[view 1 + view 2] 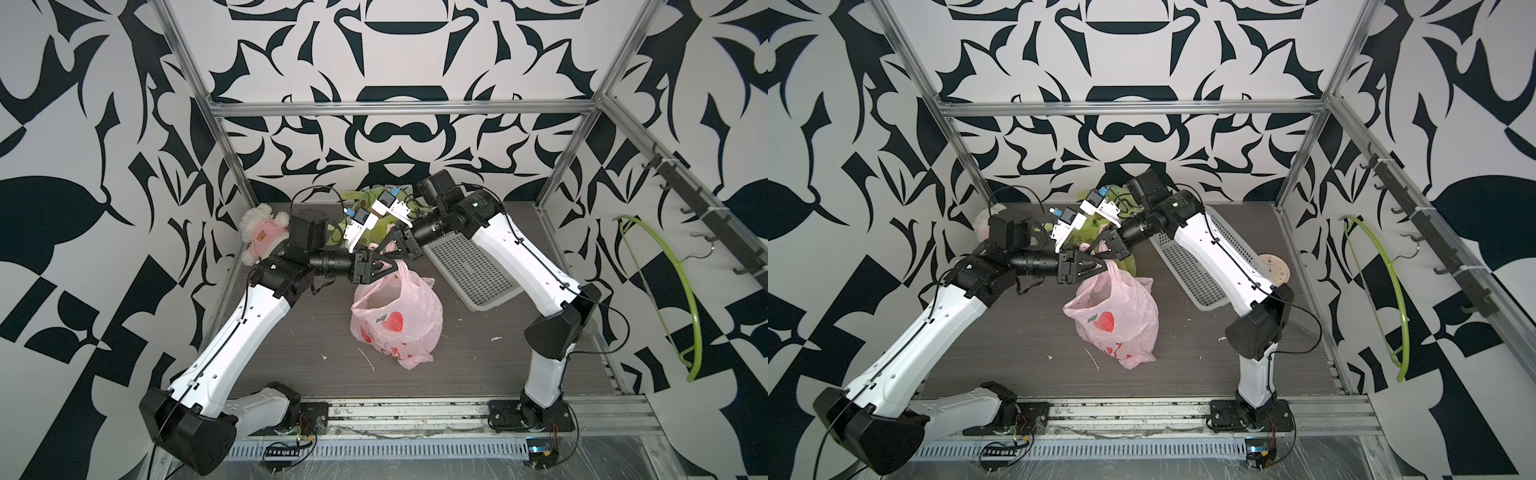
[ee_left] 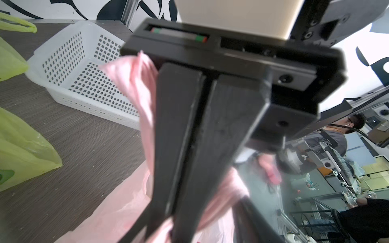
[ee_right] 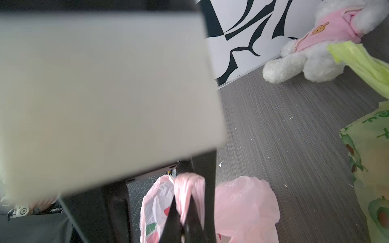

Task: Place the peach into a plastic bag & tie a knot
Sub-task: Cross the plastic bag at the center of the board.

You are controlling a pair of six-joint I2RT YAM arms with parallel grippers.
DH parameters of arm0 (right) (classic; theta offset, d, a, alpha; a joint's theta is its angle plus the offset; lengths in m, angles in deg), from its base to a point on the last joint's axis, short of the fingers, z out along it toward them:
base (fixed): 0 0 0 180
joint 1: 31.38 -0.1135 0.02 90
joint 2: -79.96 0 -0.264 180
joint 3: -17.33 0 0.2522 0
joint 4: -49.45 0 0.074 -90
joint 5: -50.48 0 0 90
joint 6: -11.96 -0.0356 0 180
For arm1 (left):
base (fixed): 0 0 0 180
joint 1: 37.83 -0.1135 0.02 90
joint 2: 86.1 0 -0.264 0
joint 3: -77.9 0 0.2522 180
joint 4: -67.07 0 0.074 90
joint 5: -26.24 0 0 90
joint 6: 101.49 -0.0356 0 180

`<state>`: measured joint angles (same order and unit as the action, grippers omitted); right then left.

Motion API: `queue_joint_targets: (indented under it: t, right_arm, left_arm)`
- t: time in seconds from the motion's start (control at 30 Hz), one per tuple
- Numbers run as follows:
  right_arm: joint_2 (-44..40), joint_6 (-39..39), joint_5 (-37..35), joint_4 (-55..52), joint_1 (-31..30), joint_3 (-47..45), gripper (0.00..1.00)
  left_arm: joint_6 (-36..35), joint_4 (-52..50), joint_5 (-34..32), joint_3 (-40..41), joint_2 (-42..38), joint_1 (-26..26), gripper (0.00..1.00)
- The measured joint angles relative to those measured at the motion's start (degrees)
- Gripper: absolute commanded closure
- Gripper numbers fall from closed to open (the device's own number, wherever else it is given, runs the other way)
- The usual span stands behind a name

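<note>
1. Right wrist view: right fingers (image 3: 171, 229) are pressed together on a twisted pink handle (image 3: 189, 187) of the plastic bag (image 1: 395, 320).
2. Opposite, left fingers (image 3: 207, 168) look closed together at that handle. Whether they bear on it, cannot tell.
3. Body of the bag rests mid-tabletop (image 1: 291, 340), with the handles raised above it. Judged: tension keeps the handle rope-like so a loop can be formed for the knot.
4. No peach visible. The bag bulges, so it is probably inside; unconfirmed.
5. Both arms meet just above the bag, near the white basket (image 1: 469, 266).
</note>
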<state>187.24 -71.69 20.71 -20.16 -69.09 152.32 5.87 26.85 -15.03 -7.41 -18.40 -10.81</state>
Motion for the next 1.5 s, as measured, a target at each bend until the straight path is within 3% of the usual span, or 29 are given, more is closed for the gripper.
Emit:
queue_joint_targets:
  t: [0.6,0.93,1.1,1.2,1.3,1.5]
  right_arm:
    - [-0.9,-1.8,-0.2,1.8,-0.2,-0.2,1.00]
    - [-1.0,-3.5,0.2,3.1,-0.2,-0.3,1.00]
    - [-1.0,-3.8,-0.2,3.6,-0.2,-0.9,1.00]
    - [-1.0,-5.0,-0.5,3.8,0.0,-1.1,1.00]
    - [-1.7,-7.1,-2.2,4.9,0.0,-1.9,0.92]
    - [-9.0,-13.4,-11.4,8.0,-0.1,-6.3,0.61]
  left_arm:
    - [-0.2,-0.8,3.2,1.9,-1.4,-1.3,0.51]
    - [1.3,1.4,2.9,2.9,-1.3,-1.5,0.79]
    - [2.4,3.0,1.1,4.4,-1.4,-1.5,0.98]
    - [3.3,4.7,-1.0,5.7,-2.4,-1.5,1.00]
    - [3.8,5.8,-3.3,6.7,-3.5,-1.5,1.00]
    - [4.3,7.0,-10.2,8.1,-6.3,-1.5,1.00]
